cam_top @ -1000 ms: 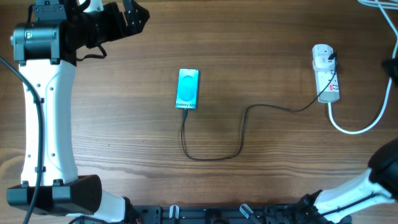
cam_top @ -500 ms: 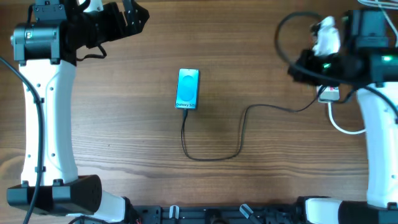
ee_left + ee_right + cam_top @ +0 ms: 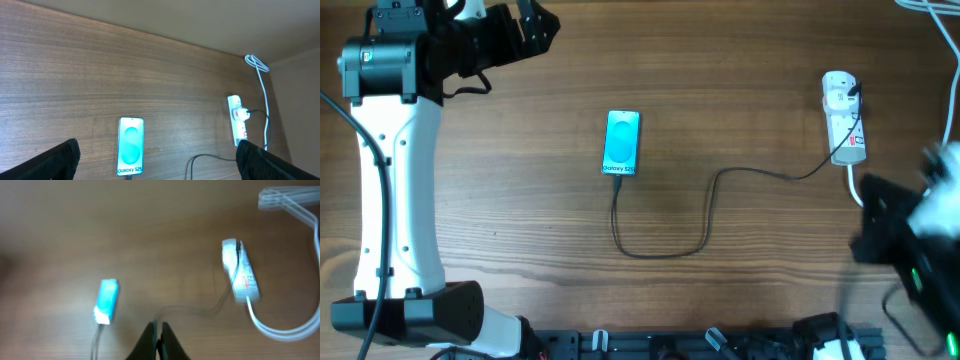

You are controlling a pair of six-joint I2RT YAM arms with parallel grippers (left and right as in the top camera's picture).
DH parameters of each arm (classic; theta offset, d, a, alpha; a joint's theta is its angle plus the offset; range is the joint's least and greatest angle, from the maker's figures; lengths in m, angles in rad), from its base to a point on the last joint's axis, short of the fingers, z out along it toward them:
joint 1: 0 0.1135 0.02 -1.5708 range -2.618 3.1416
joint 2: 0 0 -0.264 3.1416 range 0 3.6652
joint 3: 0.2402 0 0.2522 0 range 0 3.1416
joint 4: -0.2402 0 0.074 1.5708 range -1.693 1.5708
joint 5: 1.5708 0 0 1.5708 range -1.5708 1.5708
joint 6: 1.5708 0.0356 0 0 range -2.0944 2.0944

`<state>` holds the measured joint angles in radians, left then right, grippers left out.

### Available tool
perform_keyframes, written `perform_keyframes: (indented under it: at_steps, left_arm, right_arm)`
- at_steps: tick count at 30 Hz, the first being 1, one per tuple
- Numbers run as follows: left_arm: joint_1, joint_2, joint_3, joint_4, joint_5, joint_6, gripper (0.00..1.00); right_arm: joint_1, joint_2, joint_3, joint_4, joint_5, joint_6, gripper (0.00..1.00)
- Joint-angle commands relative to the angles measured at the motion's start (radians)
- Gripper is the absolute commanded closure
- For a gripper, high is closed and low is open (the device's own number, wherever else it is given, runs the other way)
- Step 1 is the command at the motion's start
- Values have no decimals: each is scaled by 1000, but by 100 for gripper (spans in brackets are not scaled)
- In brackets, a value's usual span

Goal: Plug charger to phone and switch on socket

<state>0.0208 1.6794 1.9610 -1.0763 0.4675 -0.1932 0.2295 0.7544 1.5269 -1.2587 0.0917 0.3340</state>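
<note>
The phone (image 3: pixel 622 142) lies flat mid-table, teal screen up with "Galaxy" text; it also shows in the left wrist view (image 3: pixel 130 146) and the right wrist view (image 3: pixel 106 301). The black charger cable (image 3: pixel 660 254) meets the phone's bottom edge, loops, and runs to the white socket strip (image 3: pixel 845 130) at the far right, also in the left wrist view (image 3: pixel 238 125) and the right wrist view (image 3: pixel 241 272). My left gripper (image 3: pixel 538 25) (image 3: pixel 157 147) is wide open and empty at the top left. My right gripper (image 3: pixel 868 238) (image 3: pixel 159 339), blurred, is shut and empty below the socket.
The socket's thick white cord (image 3: pixel 895 208) curves off the strip's near end toward the right table edge. A coil of white cord (image 3: pixel 256 62) lies at the far right corner. Bare wood lies between the phone and the socket.
Half a second ago my right arm was over the socket at the upper right. It has now swung down to the lower right. The left arm, phone and cable have not moved.
</note>
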Motion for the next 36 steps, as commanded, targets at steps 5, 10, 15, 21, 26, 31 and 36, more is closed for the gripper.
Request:
perform_keyframes:
  at_steps: [5, 10, 15, 21, 26, 31, 36]
  left_arm:
    - [2, 6, -5, 2, -2, 5, 0]
    - [2, 6, -5, 2, -2, 5, 0]
    - [2, 6, -5, 2, -2, 5, 0]
    - [2, 6, -5, 2, -2, 5, 0]
    - [2, 6, -5, 2, -2, 5, 0]
    - [2, 6, -5, 2, -2, 5, 0]
    - [2, 6, -5, 2, -2, 5, 0]
  right_arm:
    - [3, -358, -850, 681, 89, 145, 22]
    - [3, -159, -1378, 1428, 140, 600, 0]
    - [3, 71, -1435, 1587, 153, 482, 0]
    - [3, 145, -1435, 1724, 60, 173, 0]
    - [8, 0, -1442, 1608, -83, -6, 0]
    - [8, -374, -1517, 1408, -79, -51, 1]
    - [7, -581, -1522, 1265, -90, -158, 0]
